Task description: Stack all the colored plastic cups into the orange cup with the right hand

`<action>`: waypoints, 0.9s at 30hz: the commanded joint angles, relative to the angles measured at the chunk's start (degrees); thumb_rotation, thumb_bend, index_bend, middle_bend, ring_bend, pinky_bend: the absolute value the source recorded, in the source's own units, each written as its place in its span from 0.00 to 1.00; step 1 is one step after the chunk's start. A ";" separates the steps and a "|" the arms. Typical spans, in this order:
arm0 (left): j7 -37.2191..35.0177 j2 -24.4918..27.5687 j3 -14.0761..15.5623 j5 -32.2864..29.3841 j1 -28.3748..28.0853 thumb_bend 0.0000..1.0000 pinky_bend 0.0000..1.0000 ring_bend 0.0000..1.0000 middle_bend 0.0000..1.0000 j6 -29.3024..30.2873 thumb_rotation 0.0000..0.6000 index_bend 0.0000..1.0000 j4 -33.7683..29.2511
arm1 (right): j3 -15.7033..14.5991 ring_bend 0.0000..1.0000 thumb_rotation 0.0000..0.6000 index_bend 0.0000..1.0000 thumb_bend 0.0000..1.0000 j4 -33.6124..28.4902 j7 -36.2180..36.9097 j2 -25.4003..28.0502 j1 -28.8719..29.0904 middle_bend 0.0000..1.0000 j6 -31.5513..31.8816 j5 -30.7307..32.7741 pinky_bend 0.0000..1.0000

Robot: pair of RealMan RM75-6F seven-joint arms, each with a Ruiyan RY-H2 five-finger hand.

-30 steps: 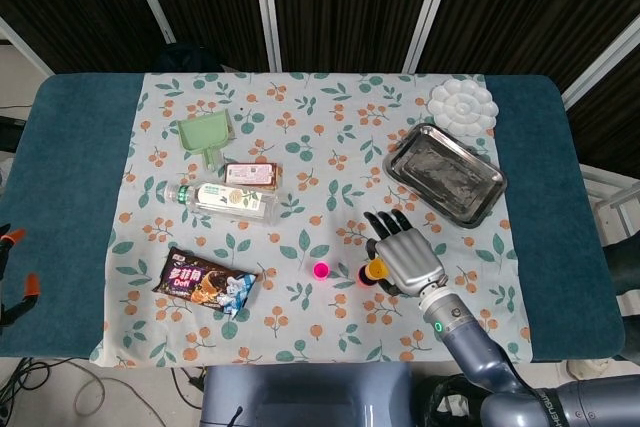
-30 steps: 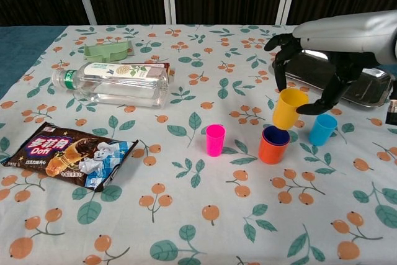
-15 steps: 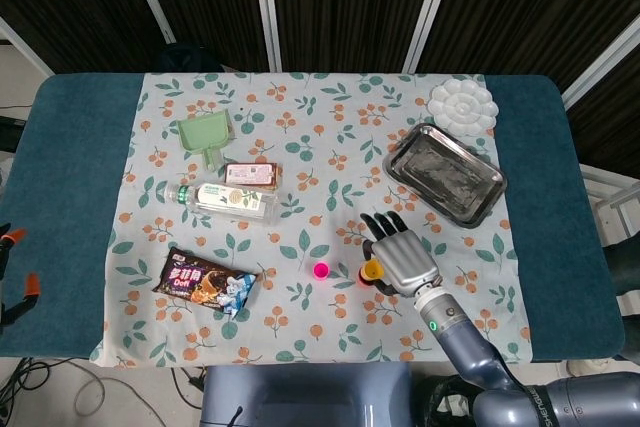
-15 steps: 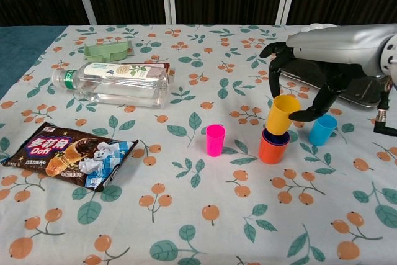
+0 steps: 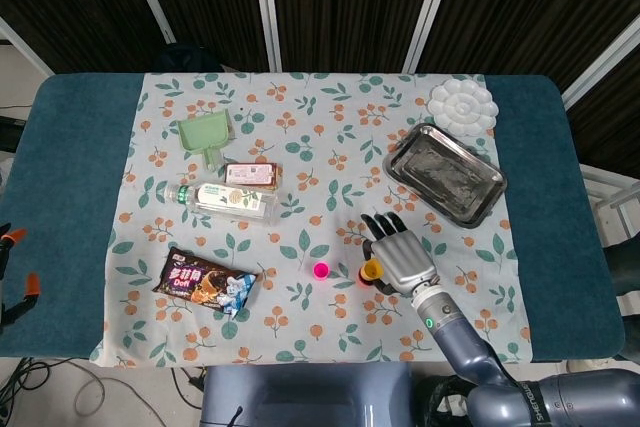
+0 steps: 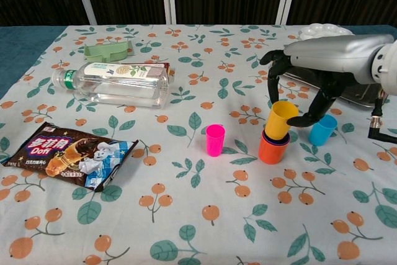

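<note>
Right hand (image 6: 310, 85) clamped on the yellow cup (image 6: 280, 118), tilted and partly inside the orange cup (image 6: 273, 148) stack — releasing it skewed could jam it or tip the stack toward the blue cup (image 6: 323, 130).

snack packet (image 6: 67, 155): brown wrapper, white word "Doff" readable, Chinese characters above it read 多菲角 | water bottle (image 6: 118, 82): label with print too small to read | no other text is readable
</note>
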 commanded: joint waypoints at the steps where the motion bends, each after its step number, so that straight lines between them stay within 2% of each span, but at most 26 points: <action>1: 0.04 -0.02 0.03 0.02 -0.02 0.47 0.01 0.00 0.07 -0.04 1.00 0.18 0.00 | -0.10 0.00 1.00 0.49 0.38 0.27 -0.02 -0.20 -0.07 0.00 -0.13 0.12 0.07; 9: 0.10 -0.06 0.03 0.01 -0.01 0.47 0.01 0.00 0.07 -0.01 1.00 0.18 0.00 | -0.40 0.00 1.00 0.48 0.38 0.83 -0.06 -0.57 -0.26 0.00 -0.64 0.30 0.07; 12: 0.12 -0.05 0.06 0.08 -0.02 0.47 0.01 0.00 0.07 0.00 1.00 0.18 -0.01 | -0.70 0.00 1.00 0.36 0.38 1.00 -0.27 -0.71 -0.32 0.00 -0.84 0.46 0.07; 13: 0.14 -0.05 0.07 0.10 -0.02 0.47 0.01 0.00 0.07 0.01 1.00 0.18 -0.01 | -0.84 0.00 1.00 0.28 0.38 1.05 -0.48 -0.69 -0.29 0.00 -0.94 0.58 0.07; 15: 0.08 -0.06 0.04 0.09 -0.01 0.47 0.01 0.00 0.07 0.05 1.00 0.18 -0.01 | -1.09 0.00 1.00 0.17 0.38 1.09 -0.94 -0.60 -0.18 0.00 -1.16 0.88 0.07; 18: 0.07 -0.05 0.03 0.08 -0.01 0.47 0.01 0.00 0.07 0.04 1.00 0.18 -0.02 | -1.09 0.00 1.00 0.11 0.38 1.03 -1.17 -0.51 -0.22 0.00 -0.93 1.10 0.07; 27: 0.09 -0.05 0.06 0.13 -0.02 0.47 0.01 0.00 0.07 0.03 1.00 0.18 -0.06 | 0.80 0.00 1.00 0.12 0.38 0.22 -0.49 2.39 -0.68 0.00 1.06 2.51 0.07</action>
